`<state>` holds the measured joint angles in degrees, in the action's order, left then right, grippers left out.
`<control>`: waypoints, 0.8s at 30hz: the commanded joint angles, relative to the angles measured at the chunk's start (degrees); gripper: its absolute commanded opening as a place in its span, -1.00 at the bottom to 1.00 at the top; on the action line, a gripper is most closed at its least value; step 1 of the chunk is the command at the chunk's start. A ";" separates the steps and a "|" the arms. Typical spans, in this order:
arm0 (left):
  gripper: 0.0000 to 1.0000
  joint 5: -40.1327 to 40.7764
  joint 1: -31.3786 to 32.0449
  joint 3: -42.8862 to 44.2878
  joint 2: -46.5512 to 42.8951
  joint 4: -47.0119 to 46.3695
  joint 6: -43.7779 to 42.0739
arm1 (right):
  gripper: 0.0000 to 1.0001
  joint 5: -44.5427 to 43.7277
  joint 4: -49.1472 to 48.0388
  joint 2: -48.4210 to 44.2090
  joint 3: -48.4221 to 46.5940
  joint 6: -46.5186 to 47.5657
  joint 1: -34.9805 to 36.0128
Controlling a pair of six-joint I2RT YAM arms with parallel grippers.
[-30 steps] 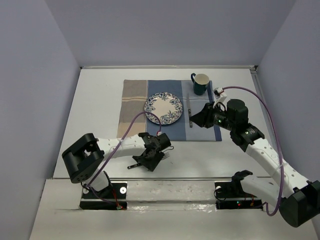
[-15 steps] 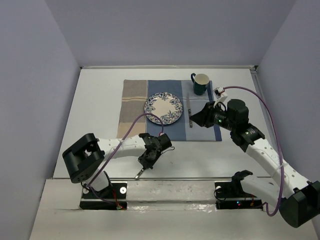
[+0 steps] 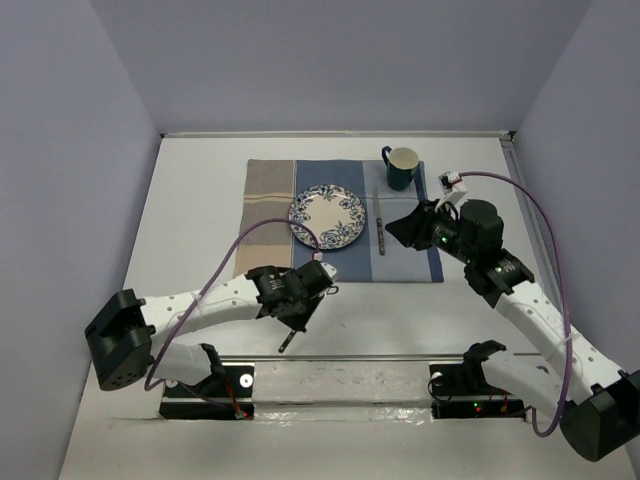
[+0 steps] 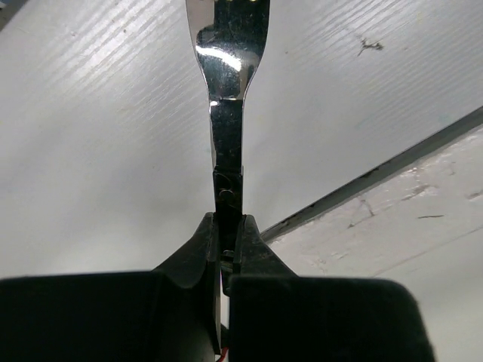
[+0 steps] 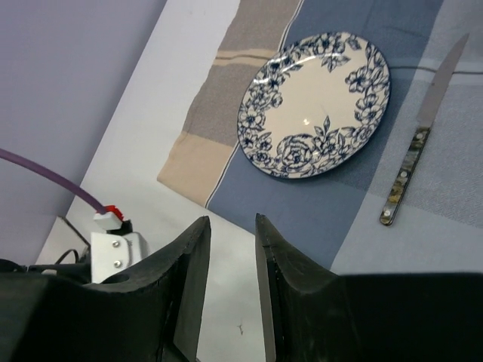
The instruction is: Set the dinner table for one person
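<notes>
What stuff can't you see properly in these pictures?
- Left wrist view: the piece of cutlery pinched in the left gripper has its head cut off by the top edge, so I can't tell fork from spoon.
- Top view: that gripper covers the same head; only the handle end pokes out.
- Top view: the mug is too small to show whether anything is inside.
</notes>
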<state>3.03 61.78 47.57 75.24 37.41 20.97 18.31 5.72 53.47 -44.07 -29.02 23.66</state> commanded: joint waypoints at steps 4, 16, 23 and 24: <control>-1.00 1.10 -1.48 0.42 -7.91 -1.28 4.95 | -0.27 -6.79 -3.43 -6.10 0.83 -0.52 -0.19; -1.00 6.19 -16.85 12.00 -5.56 -5.59 -0.13 | -0.27 -6.61 -4.22 -4.88 2.41 -0.26 -0.19; -1.00 9.89 -27.76 27.56 7.80 -5.42 -6.55 | -0.27 -7.32 -7.21 -2.59 4.17 0.71 -0.19; -1.00 10.33 -28.55 30.19 10.69 -5.24 -7.17 | -0.27 -7.67 -7.47 -2.41 4.87 0.80 -0.19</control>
<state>10.11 36.75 71.35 80.40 32.60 18.17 11.92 3.14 50.65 -40.82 -29.56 23.66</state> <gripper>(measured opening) 0.110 0.363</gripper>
